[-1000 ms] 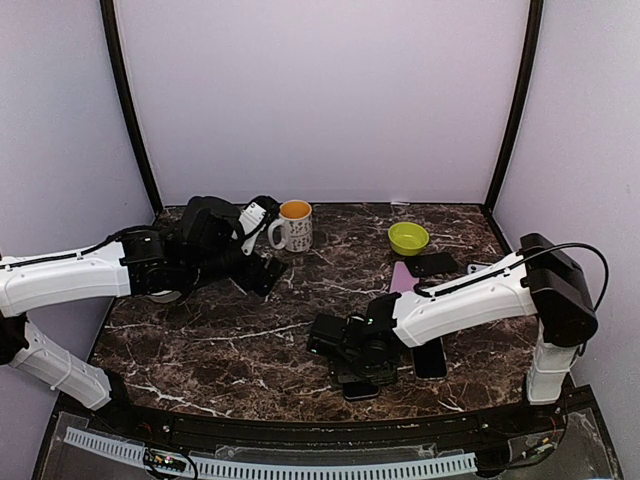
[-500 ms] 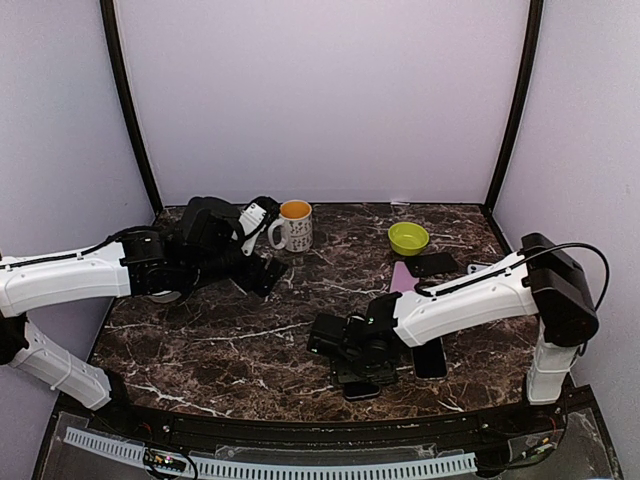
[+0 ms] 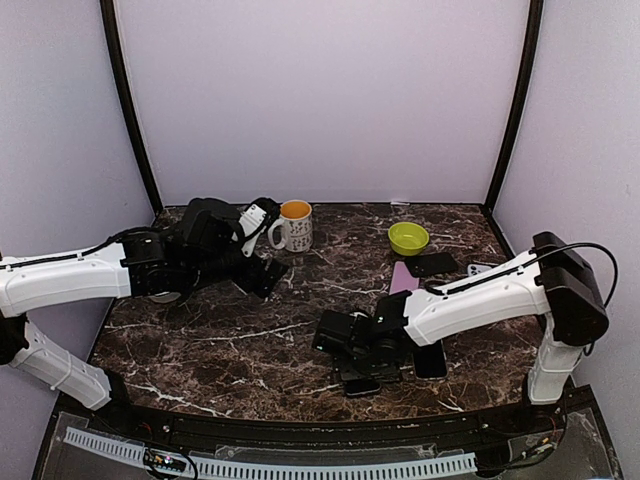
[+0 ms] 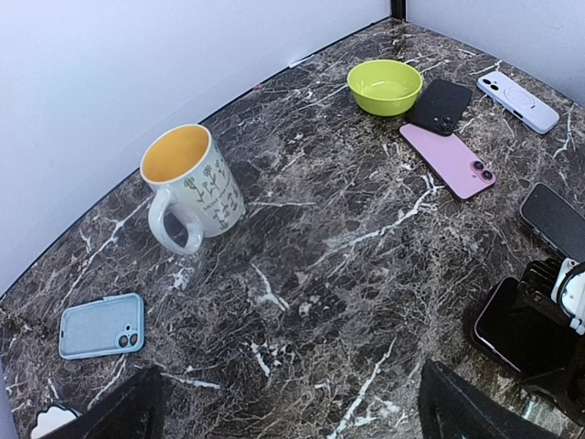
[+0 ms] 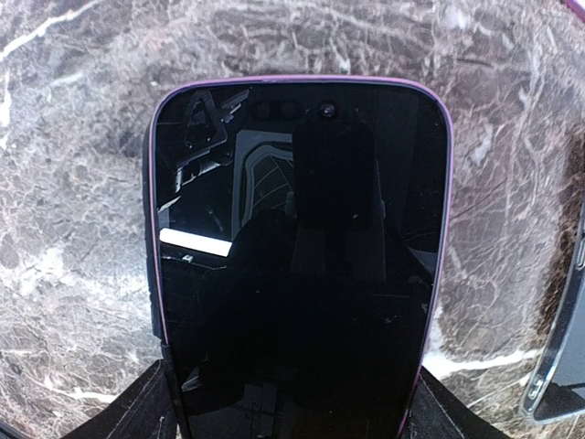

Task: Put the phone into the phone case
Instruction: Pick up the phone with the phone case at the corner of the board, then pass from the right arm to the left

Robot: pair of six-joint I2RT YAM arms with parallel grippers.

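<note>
Phone [image 5: 297, 265] is held, screen up, at 6 o'clock just off the table [image 3: 250, 340]. Right gripper [image 5: 292, 413] grips its long edges in a side grip. Left gripper [image 4: 294, 413] is wide open at 10 o'clock, holding nothing.

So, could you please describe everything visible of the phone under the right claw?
The phone is held, screen up, just above the marble table near its front edge. Its glass is black, glossy, unlit, with a thin purple rim and rounded corners. The right claw grips one end, a finger at each side.
</note>
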